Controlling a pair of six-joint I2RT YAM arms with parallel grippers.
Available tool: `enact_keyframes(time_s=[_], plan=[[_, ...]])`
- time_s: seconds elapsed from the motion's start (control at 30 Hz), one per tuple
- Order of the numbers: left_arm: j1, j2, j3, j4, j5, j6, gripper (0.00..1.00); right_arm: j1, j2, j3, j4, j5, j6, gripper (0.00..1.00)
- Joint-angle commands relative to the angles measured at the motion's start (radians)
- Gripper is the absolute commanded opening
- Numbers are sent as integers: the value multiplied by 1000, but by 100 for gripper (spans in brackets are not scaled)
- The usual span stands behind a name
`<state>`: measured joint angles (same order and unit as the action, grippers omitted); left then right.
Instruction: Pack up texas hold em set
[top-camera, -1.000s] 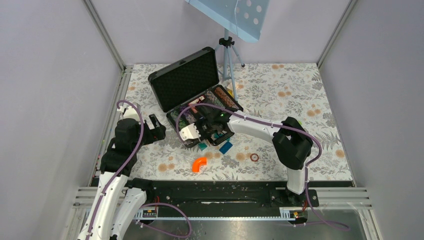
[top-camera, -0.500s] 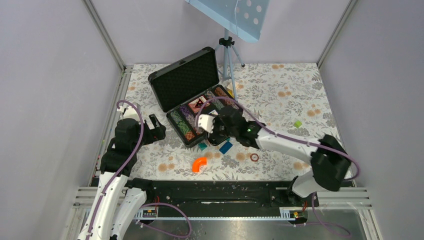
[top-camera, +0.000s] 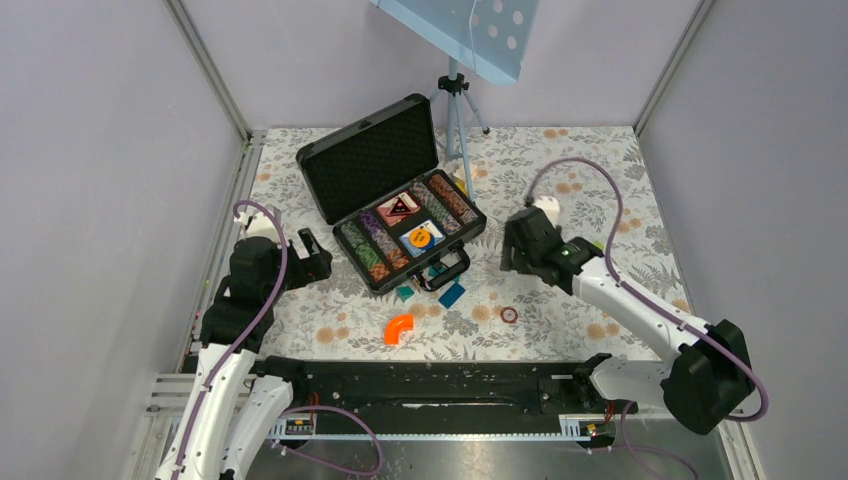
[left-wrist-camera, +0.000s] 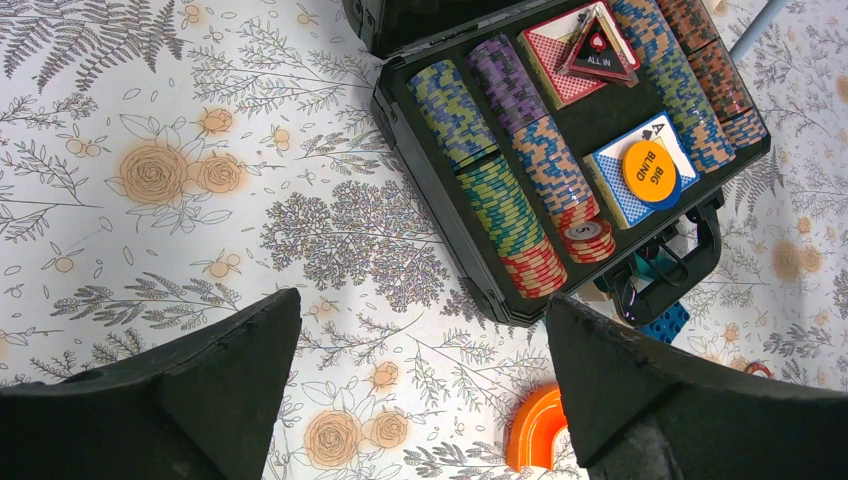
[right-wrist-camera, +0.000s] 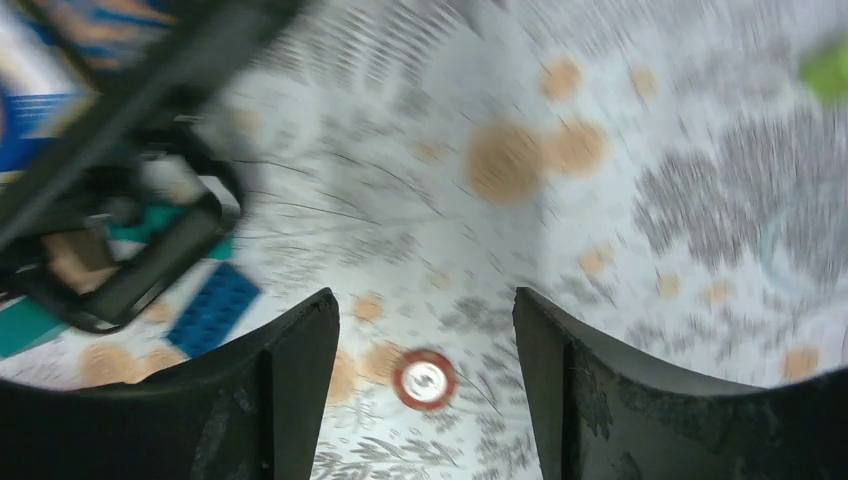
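Note:
The black briefcase lies open at the table's middle back, lid up. In its tray are rows of striped poker chips, a red deck, and a blue deck with an orange "BIG BLIND" disc on it. A loose red and white chip lies on the cloth right of the case; it also shows in the right wrist view. My right gripper is open and empty, right of the case. My left gripper is open and empty, left of the case.
An orange curved piece lies in front of the case. Teal and blue blocks sit by the case's handle. A tripod stands behind the case. A small green piece lies at the right.
My right arm has swung out of the case to the right and now sits beside it over the cloth. The case's tray is now in full view. The left arm has not moved.

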<state>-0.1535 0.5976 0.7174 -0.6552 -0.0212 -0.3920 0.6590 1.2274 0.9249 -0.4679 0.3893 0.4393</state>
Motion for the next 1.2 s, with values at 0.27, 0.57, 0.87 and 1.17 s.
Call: enact_keyframes(time_s=[0.27, 0.57, 0.87, 1.17], plan=[[3, 13, -1, 49, 16, 10, 93, -124, -2, -241, -84, -207, 340, 76], [3, 14, -2, 51, 16, 10, 93, -123, 71, -273, -32, -271, 364, 76], [4, 16, -4, 51, 42, 10, 93, -99, 133, -266, -16, -266, 376, 71], [2, 16, -4, 53, 47, 10, 93, -22, 205, -224, -58, -212, 380, 68]])
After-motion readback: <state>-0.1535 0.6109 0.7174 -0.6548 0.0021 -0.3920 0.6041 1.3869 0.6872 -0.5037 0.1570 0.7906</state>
